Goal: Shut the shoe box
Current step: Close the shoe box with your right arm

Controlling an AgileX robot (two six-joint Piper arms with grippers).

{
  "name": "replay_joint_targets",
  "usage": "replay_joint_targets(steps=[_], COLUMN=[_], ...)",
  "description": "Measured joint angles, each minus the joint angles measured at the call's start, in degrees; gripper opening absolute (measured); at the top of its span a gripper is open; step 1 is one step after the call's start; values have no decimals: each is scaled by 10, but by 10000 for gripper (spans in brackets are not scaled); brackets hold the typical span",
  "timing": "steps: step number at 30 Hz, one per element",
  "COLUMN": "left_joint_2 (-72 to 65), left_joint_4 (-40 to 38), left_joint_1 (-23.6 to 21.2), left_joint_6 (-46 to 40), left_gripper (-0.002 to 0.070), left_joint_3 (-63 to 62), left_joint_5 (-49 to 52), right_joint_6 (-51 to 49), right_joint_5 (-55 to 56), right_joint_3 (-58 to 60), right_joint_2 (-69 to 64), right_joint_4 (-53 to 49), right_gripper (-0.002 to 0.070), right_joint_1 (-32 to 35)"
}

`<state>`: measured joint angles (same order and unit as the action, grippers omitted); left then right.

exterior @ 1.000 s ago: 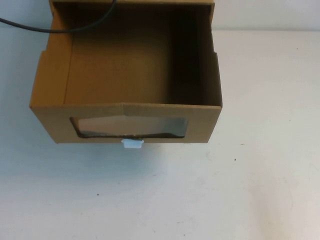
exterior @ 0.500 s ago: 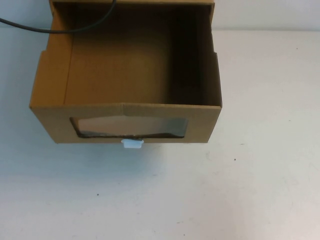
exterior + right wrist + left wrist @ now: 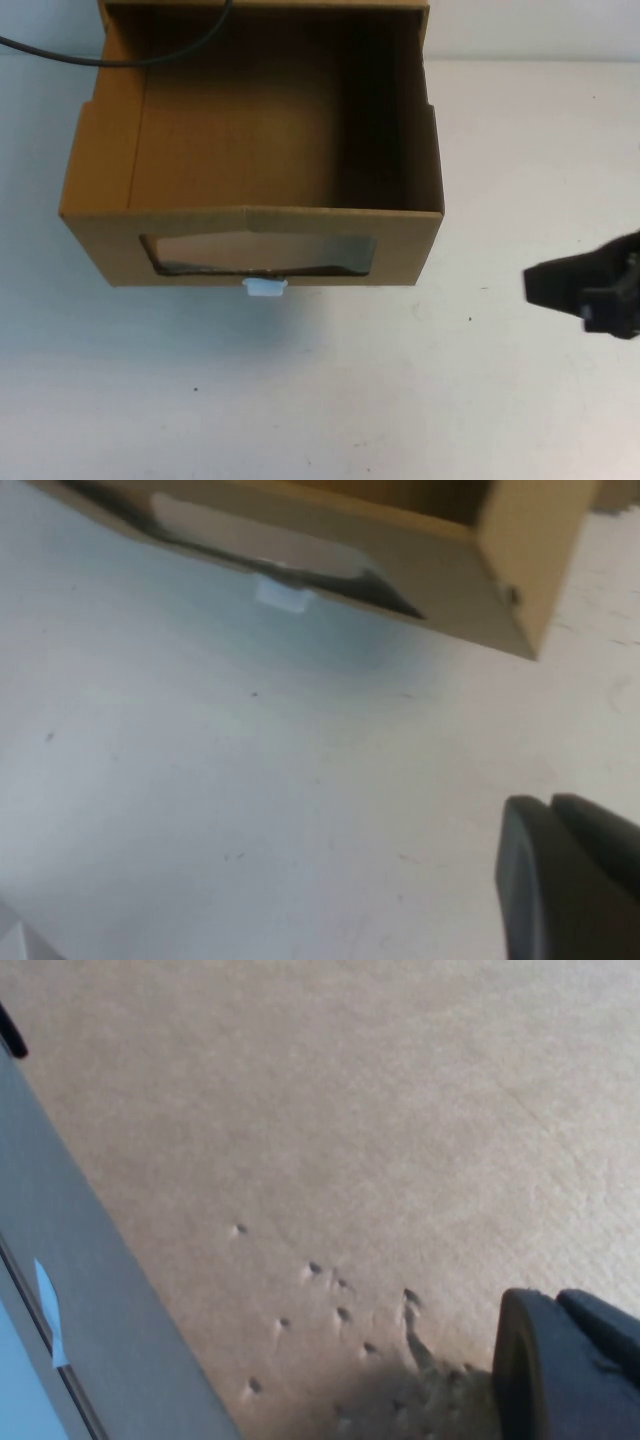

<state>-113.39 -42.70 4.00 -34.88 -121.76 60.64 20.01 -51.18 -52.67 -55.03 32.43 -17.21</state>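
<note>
Shoe box (image 3: 250,150) sits on the white worktop (image 3: 350,400), drawer pulled out toward me, inside empty, clear window (image 3: 260,252) in its front, white pull tab (image 3: 265,289) just below the window. Box unmoved since half a second ago. Black cable (image 3: 120,55) crosses the box's far left corner. New: my right end effector (image 3: 585,290) has come in to the right of the box, well apart from it, near front-panel level; open or clenched, cannot tell. My left end effector (image 3: 570,1370) hangs over a tan surface; state cannot tell.
</note>
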Motion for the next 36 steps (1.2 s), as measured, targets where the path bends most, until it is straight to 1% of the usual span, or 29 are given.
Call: replay_joint_targets(steps=[3,5,8,12,17,23,32,36], left_joint_2=[0,0,0,0,0,0,0,0], left_joint_4=[0,0,0,0,0,0,0,0], left_joint_1=[0,0,0,0,0,0,0,0], left_joint_6=[0,-1,-1,-1,-1,-1,-1,-1], left_gripper=[-3,-3,-3,-3,-3,-3,-3,-3], left_joint_3=[0,0,0,0,0,0,0,0], left_joint_5=[0,0,0,0,0,0,0,0], right_joint_6=[-27,-65,-127,-164,-170,-170,-172,-172], right_joint_5=[16,31,55,72,99,118,123,106], right_joint_3=[-49,-81,-118,-170,-227,-302,-383,-413], right_joint_2=[-50,-83,-125,-185,-265,-343,-414,-430], right_joint_4=[-36,-82,-149,-186,-190,-192,-210,-210], right_gripper=[-11,-11,-11,-11,-11,-11,-11,-11], right_joint_1=[-85,-149,-229,-300,-331,-336,-336,-338])
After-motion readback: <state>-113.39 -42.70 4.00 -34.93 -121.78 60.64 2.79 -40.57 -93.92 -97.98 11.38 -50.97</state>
